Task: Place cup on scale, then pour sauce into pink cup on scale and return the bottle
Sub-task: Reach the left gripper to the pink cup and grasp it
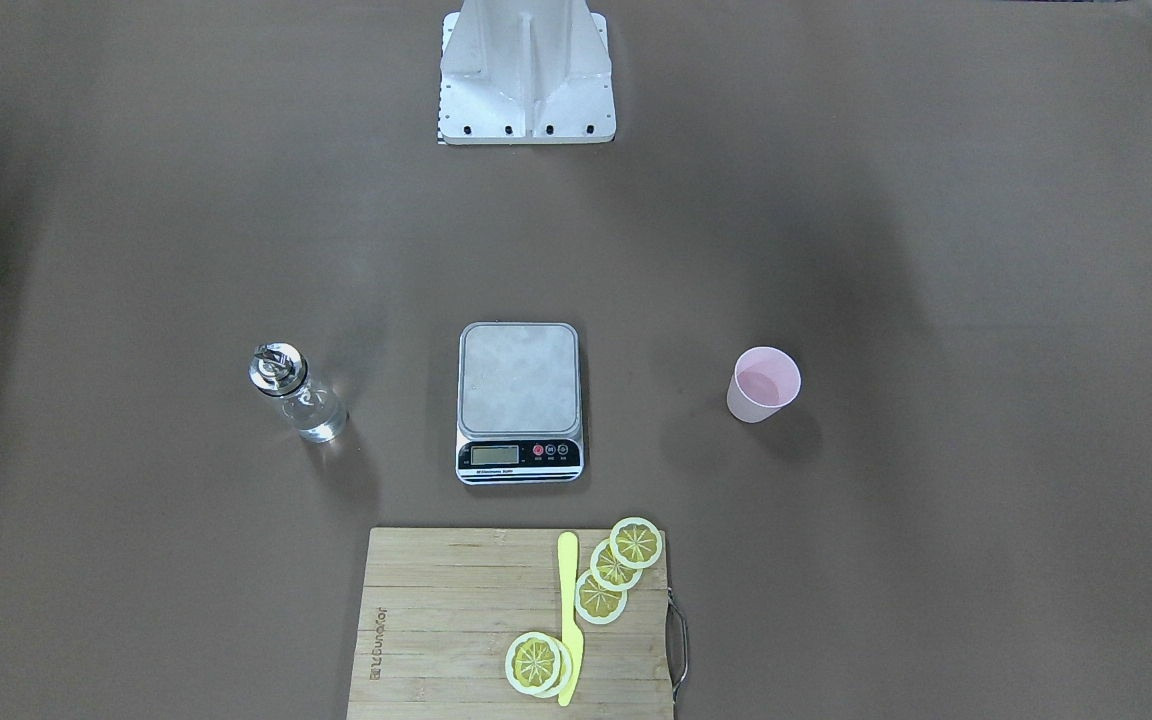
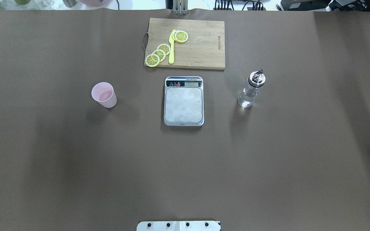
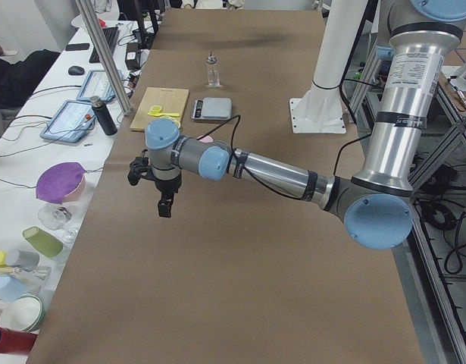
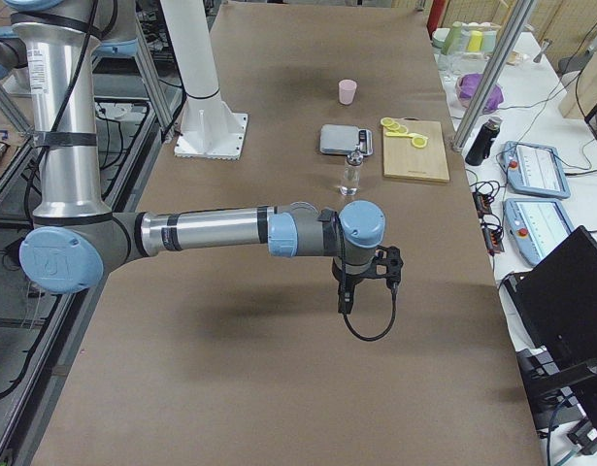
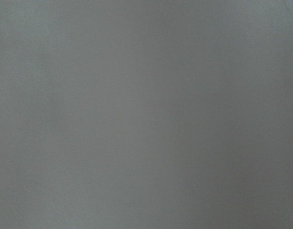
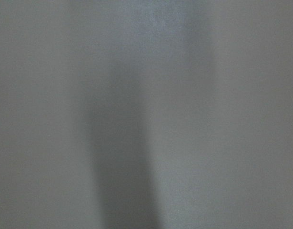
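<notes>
The pale pink cup (image 2: 104,95) stands upright on the table, left of the scale (image 2: 183,101), whose steel platform is bare. The clear glass bottle (image 2: 251,89) with a metal pourer stands right of the scale and holds clear sauce. In the front-facing view the cup (image 1: 763,385) is right of the scale (image 1: 519,400) and the bottle (image 1: 296,393) is left. My left gripper (image 3: 164,201) and right gripper (image 4: 347,301) show only in the side views, hovering over bare table far from these things. I cannot tell whether they are open or shut. Both wrist views show only blurred table.
A bamboo cutting board (image 2: 204,48) with lemon slices (image 2: 159,54) and a yellow knife (image 2: 171,48) lies just beyond the scale. The robot's white base (image 1: 526,75) stands at the near table edge. Desks with tablets and bottles line the far side (image 3: 73,114).
</notes>
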Robot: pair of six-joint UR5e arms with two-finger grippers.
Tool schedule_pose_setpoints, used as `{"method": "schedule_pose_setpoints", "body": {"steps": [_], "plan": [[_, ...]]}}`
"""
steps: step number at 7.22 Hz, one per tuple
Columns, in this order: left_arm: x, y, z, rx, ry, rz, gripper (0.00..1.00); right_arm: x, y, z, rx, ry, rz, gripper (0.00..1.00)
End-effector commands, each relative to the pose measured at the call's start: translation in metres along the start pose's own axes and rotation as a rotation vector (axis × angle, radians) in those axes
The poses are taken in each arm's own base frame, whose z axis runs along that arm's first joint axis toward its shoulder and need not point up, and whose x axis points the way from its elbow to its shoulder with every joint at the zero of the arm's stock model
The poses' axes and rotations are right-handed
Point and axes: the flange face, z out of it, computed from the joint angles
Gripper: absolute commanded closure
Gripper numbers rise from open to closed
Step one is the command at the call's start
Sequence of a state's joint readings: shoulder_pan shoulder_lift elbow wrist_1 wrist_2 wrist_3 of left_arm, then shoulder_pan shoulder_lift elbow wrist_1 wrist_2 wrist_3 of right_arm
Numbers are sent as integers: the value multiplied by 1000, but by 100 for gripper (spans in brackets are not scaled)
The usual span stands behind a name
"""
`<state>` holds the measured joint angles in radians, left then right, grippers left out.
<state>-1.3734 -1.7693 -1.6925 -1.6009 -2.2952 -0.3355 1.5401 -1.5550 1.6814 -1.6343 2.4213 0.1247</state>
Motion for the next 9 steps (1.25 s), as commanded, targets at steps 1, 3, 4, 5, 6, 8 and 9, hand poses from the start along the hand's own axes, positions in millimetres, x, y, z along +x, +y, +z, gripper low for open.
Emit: {"method": "schedule_pose_setpoints", "body": {"steps": [1,3,4,5,6,8,9], "plan": [[158,-6,32,-51,70,-137,1,-3,-3,-3,7,1,-5,0],[280,-2,63,-89,85,-182,2,-5,-4,-3,10,7,-8,0],[303,-2,84,-92,61,-184,2,-5,-4,-3,10,7,-8,0],[319,2,102,-93,70,-188,2,-5,-5,-4,11,10,-10,0],[328,9,118,-106,78,-188,2,-5,-5,-4,12,14,-10,0],[344,19,141,-121,51,-184,3,-4,-5,-4,12,18,-10,0],[352,26,157,-104,26,-165,9,-5,-5,-4,13,17,-11,0]]}}
